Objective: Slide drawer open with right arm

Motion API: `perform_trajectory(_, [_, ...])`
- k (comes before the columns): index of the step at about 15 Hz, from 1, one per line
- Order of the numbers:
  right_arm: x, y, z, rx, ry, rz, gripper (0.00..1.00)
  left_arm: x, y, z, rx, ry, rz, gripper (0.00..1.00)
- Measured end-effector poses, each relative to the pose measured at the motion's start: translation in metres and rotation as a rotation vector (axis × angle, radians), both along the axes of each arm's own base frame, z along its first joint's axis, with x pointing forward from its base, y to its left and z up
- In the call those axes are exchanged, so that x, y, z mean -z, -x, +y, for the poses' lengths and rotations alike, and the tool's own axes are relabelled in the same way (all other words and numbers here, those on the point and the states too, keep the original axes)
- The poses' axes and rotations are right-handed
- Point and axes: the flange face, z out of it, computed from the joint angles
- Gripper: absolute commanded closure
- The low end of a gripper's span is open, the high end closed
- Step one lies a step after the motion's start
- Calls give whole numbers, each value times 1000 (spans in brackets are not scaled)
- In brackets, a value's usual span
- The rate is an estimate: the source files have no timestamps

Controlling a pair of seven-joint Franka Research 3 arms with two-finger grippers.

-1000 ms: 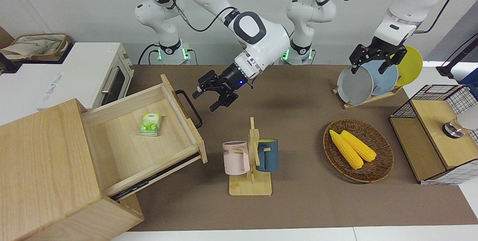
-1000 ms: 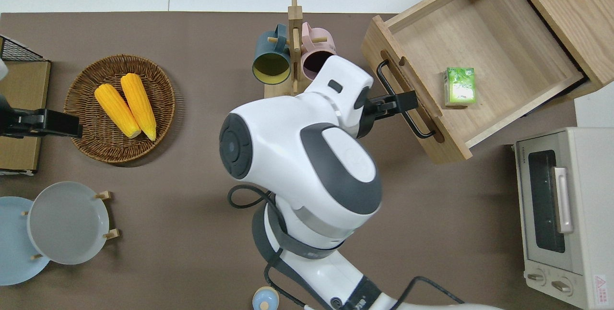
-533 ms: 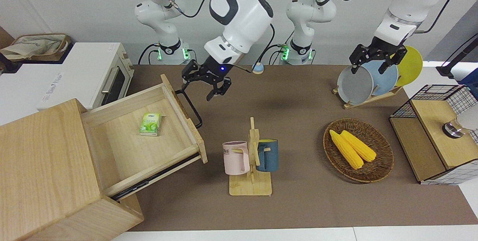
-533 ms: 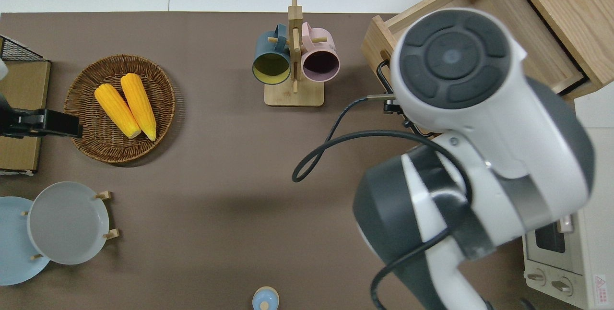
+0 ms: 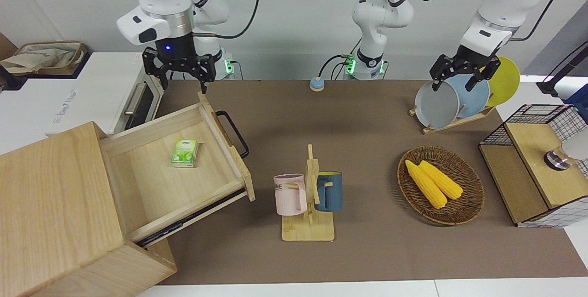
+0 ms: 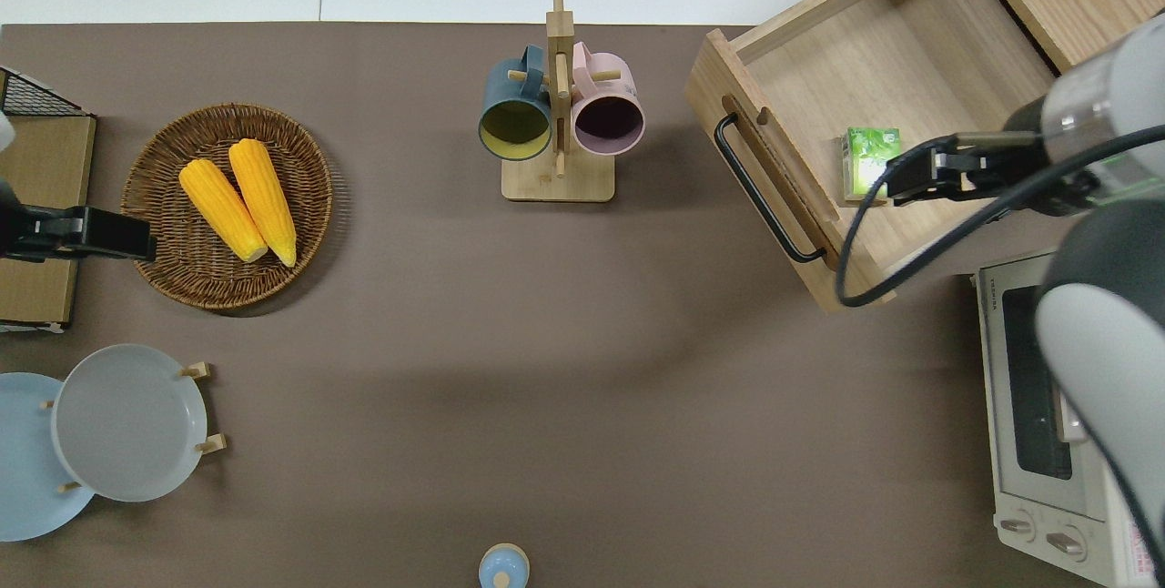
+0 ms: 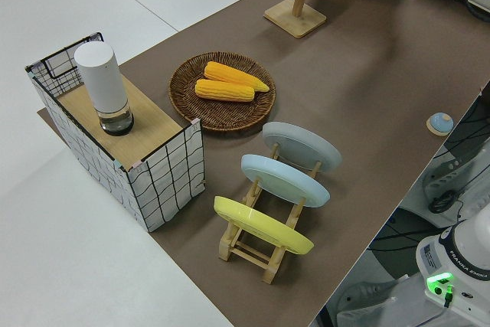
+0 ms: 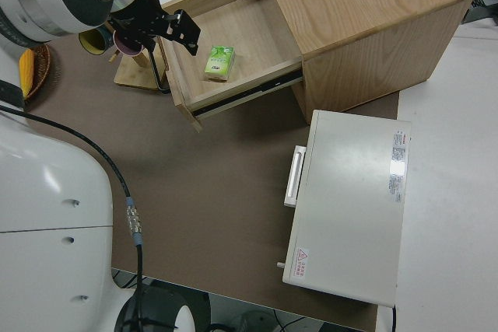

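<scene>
Bright, even light falls from overhead on my workspace, leaving only soft, diffuse shadows on the brown table (image 5: 367, 251), such as a faint one beside the wicker basket (image 6: 164, 283). My right arm (image 6: 1106, 297) looms large and out of focus at the overhead view's edge. No hard glare shows; the white toaster oven (image 8: 350, 207) reads bright but keeps its detail.

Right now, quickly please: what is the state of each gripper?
Right gripper: open, holding nothing, raised clear of the pulled-out light-wood drawer and its black bar handle.
Left gripper: parked, open, holding nothing.
</scene>
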Motion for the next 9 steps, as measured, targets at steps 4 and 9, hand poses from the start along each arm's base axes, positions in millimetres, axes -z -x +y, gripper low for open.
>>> perform_trajectory(4, [2, -6, -62, -21, -65, 15, 15, 0, 0, 0, 0, 0, 0, 2])
perform_trajectory(9, [8, -6, -56, -39, -66, 29, 15, 0, 0, 0, 0, 0, 0, 5])
